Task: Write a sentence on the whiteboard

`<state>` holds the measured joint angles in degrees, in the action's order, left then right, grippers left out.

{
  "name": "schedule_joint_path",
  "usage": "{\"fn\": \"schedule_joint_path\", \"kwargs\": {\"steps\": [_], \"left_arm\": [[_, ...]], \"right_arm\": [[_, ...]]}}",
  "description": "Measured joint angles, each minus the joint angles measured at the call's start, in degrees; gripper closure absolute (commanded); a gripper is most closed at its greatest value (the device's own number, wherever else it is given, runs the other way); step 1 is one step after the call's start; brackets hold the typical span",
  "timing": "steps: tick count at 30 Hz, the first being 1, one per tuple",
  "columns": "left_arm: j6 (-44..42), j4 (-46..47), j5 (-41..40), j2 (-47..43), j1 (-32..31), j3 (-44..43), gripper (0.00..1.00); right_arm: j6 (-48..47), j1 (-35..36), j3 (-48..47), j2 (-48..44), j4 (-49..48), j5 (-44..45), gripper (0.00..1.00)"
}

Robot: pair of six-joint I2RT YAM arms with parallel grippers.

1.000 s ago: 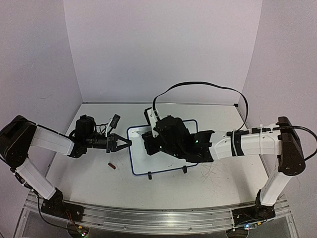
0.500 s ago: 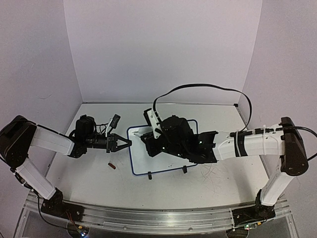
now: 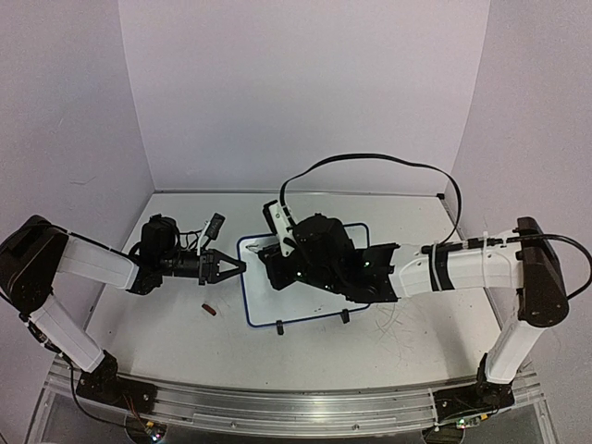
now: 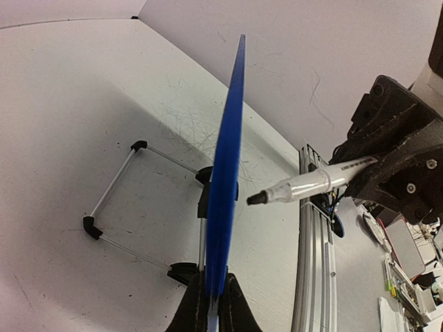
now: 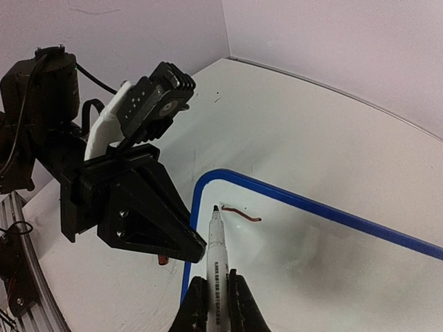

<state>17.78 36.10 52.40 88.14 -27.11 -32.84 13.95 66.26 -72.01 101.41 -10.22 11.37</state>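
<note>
**Top view:** The whiteboard [image 3: 259, 298] sits on the table [image 3: 176, 351] near the middle. Its long axis runs left to right, with the right end slightly farther from the arm bases. Two black feet show at its near edge. Your left gripper [image 3: 239, 266] reaches in from the left, its fingers closed on the board's left rim. Your right gripper [image 3: 273, 259] hangs over the board and hides most of it, so you cannot tell its finger state here. A small reddish-brown piece [image 3: 210, 310] lies on the table just left of the board.

**Left wrist view:** You see the whiteboard [image 4: 227, 173] edge-on, as a blue rim running from bottom centre upward. The left gripper [image 4: 211, 308] pinches that rim. A thin wire stand [image 4: 114, 187] reaches out to the left of the rim. To the right, the right gripper [image 4: 370, 166] holds a marker [image 4: 311, 185] whose dark tip points left toward the board.

**Right wrist view:** The right gripper [image 5: 214, 301] pinches the marker [image 5: 215, 252]. The marker's long axis runs straight away from the camera, tip over the whiteboard [image 5: 311, 256] near its rounded corner. One short curved stroke [image 5: 241, 213] lies just beside the tip. The left gripper [image 5: 192, 242] meets the blue rim there.
</note>
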Motion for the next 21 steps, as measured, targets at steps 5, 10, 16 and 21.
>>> {"fn": "schedule_joint_path", "kwargs": {"steps": [5, 10, 16, 21], "left_arm": [[0.0, 0.0, 0.0, 0.0, 0.0, 0.0, 1.00], [0.0, 0.0, 0.0, 0.0, 0.0, 0.0, 1.00], [0.0, 0.0, 0.0, 0.0, 0.0, 0.0, 1.00], [0.0, 0.0, 0.0, 0.0, 0.0, 0.0, 1.00]], "right_arm": [[0.0, 0.0, -0.5, 0.5, 0.4, 0.8, 1.00], [0.0, 0.0, -1.3, 1.0, 0.9, 1.3, 1.00], [0.3, 0.0, -2.4, 1.6, 1.8, 1.6, 1.00], [0.9, 0.0, -2.5, 1.6, 2.5, 1.9, 1.00]]}}
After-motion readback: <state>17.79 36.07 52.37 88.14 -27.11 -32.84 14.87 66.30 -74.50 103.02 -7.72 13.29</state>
